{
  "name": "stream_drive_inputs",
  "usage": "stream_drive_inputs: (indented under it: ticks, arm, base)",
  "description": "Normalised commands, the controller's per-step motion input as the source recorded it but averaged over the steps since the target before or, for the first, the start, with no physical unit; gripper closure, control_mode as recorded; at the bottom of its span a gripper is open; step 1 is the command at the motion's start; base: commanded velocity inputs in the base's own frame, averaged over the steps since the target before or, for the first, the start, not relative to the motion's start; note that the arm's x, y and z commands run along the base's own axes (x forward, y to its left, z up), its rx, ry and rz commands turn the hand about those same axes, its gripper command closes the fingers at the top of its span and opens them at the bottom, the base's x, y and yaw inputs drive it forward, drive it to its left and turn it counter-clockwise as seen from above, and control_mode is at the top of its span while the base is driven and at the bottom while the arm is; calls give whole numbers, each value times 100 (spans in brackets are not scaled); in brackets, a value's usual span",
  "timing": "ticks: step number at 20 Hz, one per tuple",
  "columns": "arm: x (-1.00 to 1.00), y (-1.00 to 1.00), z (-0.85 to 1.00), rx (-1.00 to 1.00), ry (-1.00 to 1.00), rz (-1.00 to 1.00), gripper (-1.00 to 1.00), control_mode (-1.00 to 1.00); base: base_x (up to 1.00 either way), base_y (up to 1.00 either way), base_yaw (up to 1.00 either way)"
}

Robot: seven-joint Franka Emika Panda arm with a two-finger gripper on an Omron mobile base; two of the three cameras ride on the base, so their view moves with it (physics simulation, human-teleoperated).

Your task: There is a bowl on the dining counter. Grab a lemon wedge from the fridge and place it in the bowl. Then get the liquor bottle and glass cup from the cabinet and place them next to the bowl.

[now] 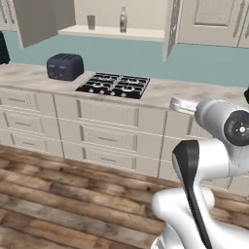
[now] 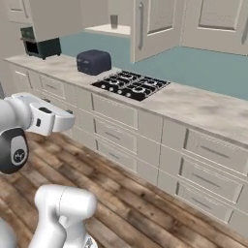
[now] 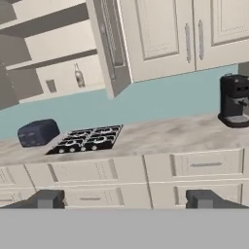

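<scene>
While the cabinet [image 1: 116, 19] stands open above the hob [image 1: 114, 85], the liquor bottle [image 1: 123, 20] and the glass cup [image 1: 91, 22] are seen upright on its shelf, well apart, the cup at nine o'clock of the bottle. The gripper [image 3: 124, 199] is held spread wide and empty, well short of the shelf. A clash with the open door [image 3: 109, 46], hanging at three o'clock of the bottle, is judged the main risk if the reach is made from that side. The slim bottle could be tipped by an off-centre closing, and the toaster [image 1: 65, 66] could be brushed by a low approach.
</scene>
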Motion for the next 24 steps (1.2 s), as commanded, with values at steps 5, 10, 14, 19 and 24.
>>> stream_drive_inputs:
  ticks: [5, 10, 14, 19, 24]
  arm:
    - [0, 0, 0, 0, 0, 0, -100, 100]
    - [0, 0, 0, 0, 0, 0, -100, 100]
    - [0, 0, 0, 0, 0, 0, -100, 100]
    - [0, 0, 0, 0, 0, 0, -100, 100]
    - [0, 0, 0, 0, 0, 0, -100, 100]
  base:
    - [67, 75, -21]
    - [77, 58, -24]
    - [80, 34, -30]
    - [86, 15, -29]
    - [79, 15, -27]
